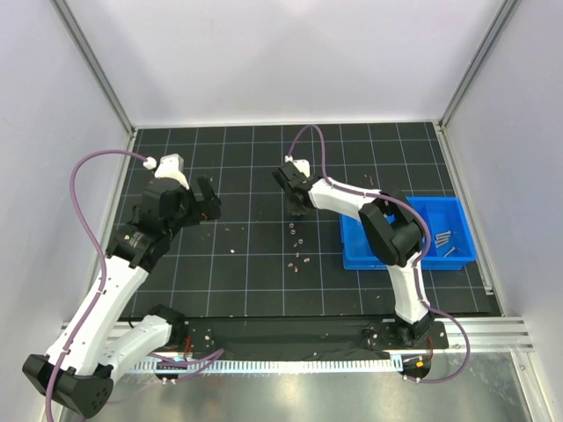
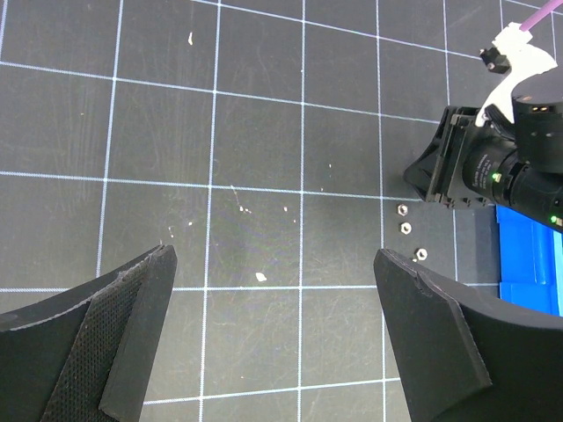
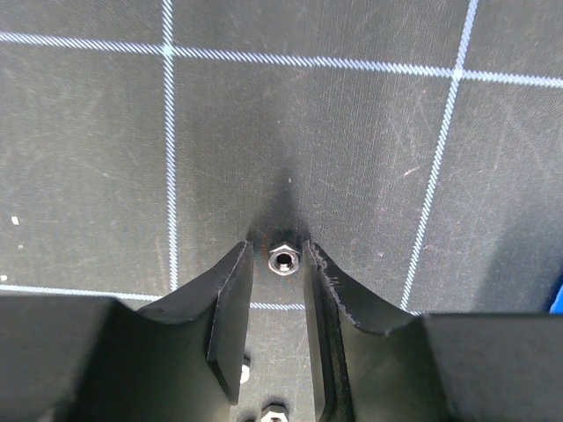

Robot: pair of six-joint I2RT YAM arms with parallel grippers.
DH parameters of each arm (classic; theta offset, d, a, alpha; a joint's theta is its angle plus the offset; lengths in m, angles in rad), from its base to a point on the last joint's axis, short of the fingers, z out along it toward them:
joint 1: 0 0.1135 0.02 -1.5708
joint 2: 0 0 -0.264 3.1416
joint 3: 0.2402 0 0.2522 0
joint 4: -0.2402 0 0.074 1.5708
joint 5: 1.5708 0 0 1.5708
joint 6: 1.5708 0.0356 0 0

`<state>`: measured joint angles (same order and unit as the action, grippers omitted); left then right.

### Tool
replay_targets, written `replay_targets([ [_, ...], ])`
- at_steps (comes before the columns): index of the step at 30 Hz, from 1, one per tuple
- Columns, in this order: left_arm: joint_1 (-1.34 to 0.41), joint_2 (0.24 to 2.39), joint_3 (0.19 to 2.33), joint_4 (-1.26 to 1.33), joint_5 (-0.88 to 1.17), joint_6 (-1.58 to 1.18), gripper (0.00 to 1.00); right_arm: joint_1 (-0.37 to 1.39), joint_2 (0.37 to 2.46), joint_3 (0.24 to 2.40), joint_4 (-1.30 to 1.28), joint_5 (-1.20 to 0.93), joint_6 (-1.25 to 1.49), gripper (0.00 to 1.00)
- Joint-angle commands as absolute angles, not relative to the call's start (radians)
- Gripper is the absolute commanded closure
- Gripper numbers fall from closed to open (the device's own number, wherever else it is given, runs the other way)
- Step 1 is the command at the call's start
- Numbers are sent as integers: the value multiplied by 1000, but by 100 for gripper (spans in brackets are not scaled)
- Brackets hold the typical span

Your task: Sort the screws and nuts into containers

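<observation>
A small hex nut (image 3: 282,259) lies flat on the black grid mat, right between the tips of my right gripper (image 3: 280,251). The jaws stand narrowly open around it, with a thin gap on the left side. From above, the right gripper (image 1: 296,209) points down at the mat left of the blue containers (image 1: 352,261). Screws (image 1: 442,237) lie in a right compartment. More nuts (image 1: 299,258) are scattered below the gripper. My left gripper (image 2: 274,264) hovers wide open over bare mat, and three nuts (image 2: 405,228) lie to its right.
Two more nuts (image 3: 274,411) lie behind the right fingers. The right wrist housing (image 2: 493,167) shows at the right of the left wrist view, with the blue tray's edge (image 2: 528,264) below it. White flecks (image 2: 261,277) dot the mat. Frame posts and walls ring the mat.
</observation>
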<state>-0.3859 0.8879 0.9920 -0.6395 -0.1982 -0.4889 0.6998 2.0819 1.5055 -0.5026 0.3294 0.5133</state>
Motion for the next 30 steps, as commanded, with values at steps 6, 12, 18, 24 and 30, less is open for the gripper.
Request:
replay_targets([
  [6, -383, 890, 994, -600, -199, -479, 0, 699, 2083, 1499, -515, 347, 542, 64],
  [12, -382, 888, 994, -601, -202, -479, 0, 699, 2097, 1485, -508, 350, 540, 73],
  [18, -383, 887, 992, -603, -207, -479, 0, 686, 2057, 1485, -514, 364, 532, 88],
  [24, -383, 887, 993, -603, -207, -479, 0, 670, 1901, 1506, -525, 321, 522, 90],
  [30, -382, 887, 994, -601, -201, -479, 0, 603, 1660, 1497, -577, 377, 489, 90],
])
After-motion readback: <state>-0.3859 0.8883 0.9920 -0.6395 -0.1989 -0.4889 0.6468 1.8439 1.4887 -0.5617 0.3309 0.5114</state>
